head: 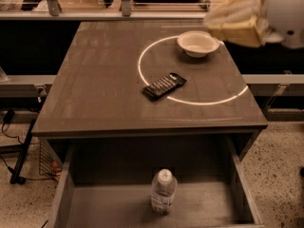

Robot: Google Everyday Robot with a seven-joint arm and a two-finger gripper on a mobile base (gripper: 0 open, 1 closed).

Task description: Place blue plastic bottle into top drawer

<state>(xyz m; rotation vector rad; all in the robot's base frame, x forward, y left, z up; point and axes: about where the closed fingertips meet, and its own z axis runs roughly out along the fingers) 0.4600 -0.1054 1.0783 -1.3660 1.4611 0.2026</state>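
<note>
The blue plastic bottle [163, 192] is a small clear bottle with a white cap and white label. It stands upright on the flat bottom of the open top drawer [109, 208], near the middle. My gripper [210, 22] is high at the top right, above the table's far right corner and close to the bowl. Its tan fingers [237, 32] are drawn together and hold nothing. It is far from the bottle.
The brown table [104, 89] carries a white bowl [197, 42] at the back right and a black flat device [164, 85] on a white painted ring [209, 101]. Cables and a stand lie on the floor at left [19, 160].
</note>
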